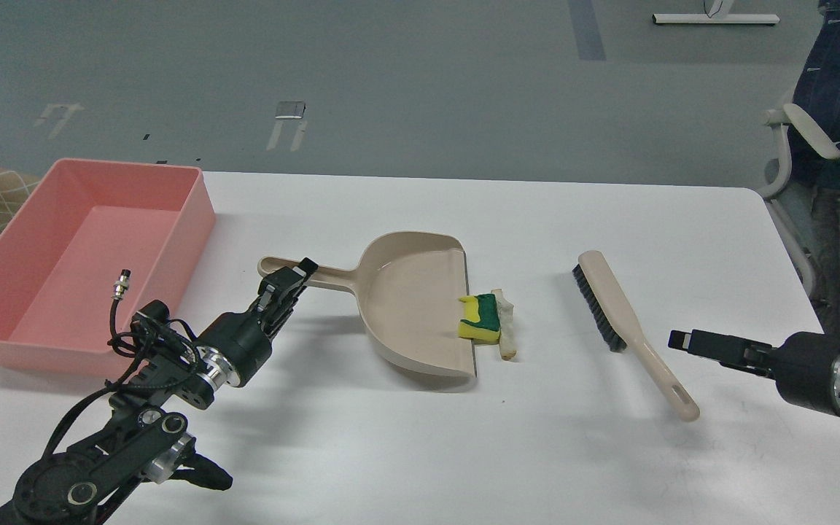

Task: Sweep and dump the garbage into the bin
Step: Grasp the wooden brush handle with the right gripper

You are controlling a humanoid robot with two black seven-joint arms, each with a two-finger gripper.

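The left end effector (296, 275) hides part of the dustpan's handle (318, 274); its grip is unclear, while the right end effector is open and empty. The yellow-green sponge (481, 319) and bread slice (507, 324) sit mid-bench at the dustpan's lip; the pink bin (197, 211) occupies the far-left corner.

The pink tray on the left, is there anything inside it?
The pink tray looks empty: bare floor and far walls show. Its near wall hides a strip of floor, and the left gripper's cable crosses a corner. The sponge and bread slice lie by the dustpan.
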